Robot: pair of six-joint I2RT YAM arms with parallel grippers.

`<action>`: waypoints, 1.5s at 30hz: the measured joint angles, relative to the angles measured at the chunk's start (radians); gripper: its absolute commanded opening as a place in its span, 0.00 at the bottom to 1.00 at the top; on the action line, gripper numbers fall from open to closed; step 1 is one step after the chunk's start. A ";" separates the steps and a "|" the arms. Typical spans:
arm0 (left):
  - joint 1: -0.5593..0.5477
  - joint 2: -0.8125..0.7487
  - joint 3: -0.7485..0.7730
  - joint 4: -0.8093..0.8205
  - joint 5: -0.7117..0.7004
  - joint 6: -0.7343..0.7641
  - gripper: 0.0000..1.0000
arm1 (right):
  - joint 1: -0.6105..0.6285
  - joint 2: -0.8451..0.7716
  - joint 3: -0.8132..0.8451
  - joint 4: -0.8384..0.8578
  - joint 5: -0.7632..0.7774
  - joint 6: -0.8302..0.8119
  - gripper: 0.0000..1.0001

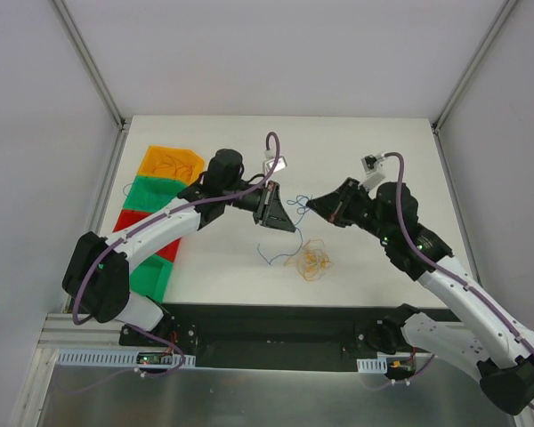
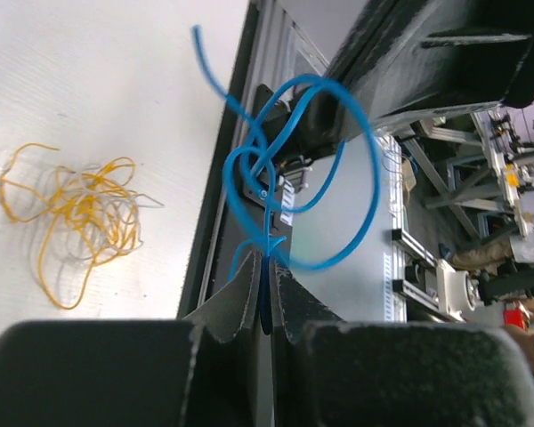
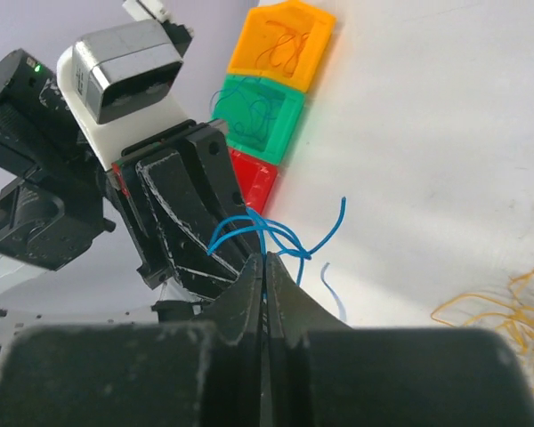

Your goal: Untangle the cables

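left gripper (image 2: 265, 294) and right gripper (image 3: 265, 267) both pinched shut on the blue cable (image 2: 265, 236), held mid-air. orange clump (image 1: 310, 260) lies at 5 o'clock of them (top view). Separate slowly, or the loops will likely cinch.

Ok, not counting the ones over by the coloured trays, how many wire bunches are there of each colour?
Blue wire: 1, pinched by the left gripper and the right gripper.
Yellow-orange tangle: 1, lying on the table.
Total: 2
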 measured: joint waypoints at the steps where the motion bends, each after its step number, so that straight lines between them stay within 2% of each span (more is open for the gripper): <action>1: 0.003 0.000 -0.001 -0.005 -0.019 0.002 0.00 | 0.000 -0.011 0.000 -0.015 0.025 -0.002 0.06; 4: 0.031 -0.005 -0.011 -0.014 -0.070 0.013 0.00 | 0.000 -0.048 0.000 -0.070 0.114 -0.014 0.09; 6: 0.061 -0.008 -0.018 -0.022 -0.093 0.019 0.00 | 0.000 -0.064 0.004 -0.113 0.161 -0.035 0.21; 7: 0.076 -0.008 -0.018 -0.025 -0.103 0.019 0.00 | 0.000 -0.067 0.010 -0.138 0.185 -0.048 0.37; 9: 0.107 -0.007 -0.018 -0.028 -0.115 0.019 0.00 | 0.000 -0.067 0.020 -0.176 0.233 -0.076 0.56; 10: 0.120 -0.007 -0.018 -0.031 -0.121 0.021 0.00 | 0.000 -0.067 0.021 -0.186 0.251 -0.082 0.61; 13: 0.150 0.008 -0.011 -0.075 -0.153 0.043 0.00 | -0.001 -0.056 0.021 -0.211 0.306 -0.127 0.65; 17: 0.180 0.087 0.028 -0.148 -0.152 0.048 0.00 | -0.006 0.018 0.019 -0.198 0.307 -0.181 0.67; 23: 0.197 0.146 0.037 -0.208 -0.131 0.058 0.00 | -0.063 0.152 -0.013 -0.105 0.206 -0.199 0.64; 29: 0.197 0.149 0.040 -0.211 -0.126 0.063 0.00 | -0.138 0.243 -0.059 0.089 0.108 -0.083 0.63; 34: 0.197 0.151 0.046 -0.218 -0.112 0.063 0.00 | -0.092 0.358 -0.040 0.218 0.062 -0.004 0.63; 39: 0.196 0.151 0.048 -0.228 -0.110 0.063 0.00 | -0.027 0.446 0.019 0.243 0.068 0.027 0.54; 45: 0.190 0.140 0.049 -0.231 -0.109 0.064 0.00 | -0.014 0.482 0.035 0.261 0.098 0.061 0.44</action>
